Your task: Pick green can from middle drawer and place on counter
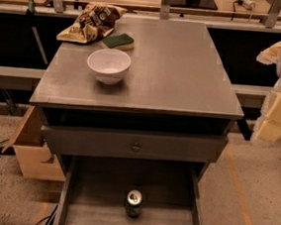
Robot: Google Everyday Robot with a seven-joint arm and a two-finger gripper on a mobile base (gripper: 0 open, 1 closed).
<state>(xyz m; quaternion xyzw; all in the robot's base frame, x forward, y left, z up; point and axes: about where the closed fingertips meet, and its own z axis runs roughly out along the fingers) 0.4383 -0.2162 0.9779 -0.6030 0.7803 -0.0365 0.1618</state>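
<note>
The green can stands upright on the flat grey bottom of the open middle drawer, near its middle, with its silver top facing up. The counter is the grey cabinet top above it. My gripper shows as cream-coloured parts under a white arm at the right edge of the view. It is level with the counter's front right corner, off to the side, and well above and to the right of the can. It holds nothing that I can see.
A white bowl, a green and yellow sponge and a chip bag sit on the counter's left half. The upper drawer front with a round knob overhangs the middle drawer. A cardboard box stands at the left.
</note>
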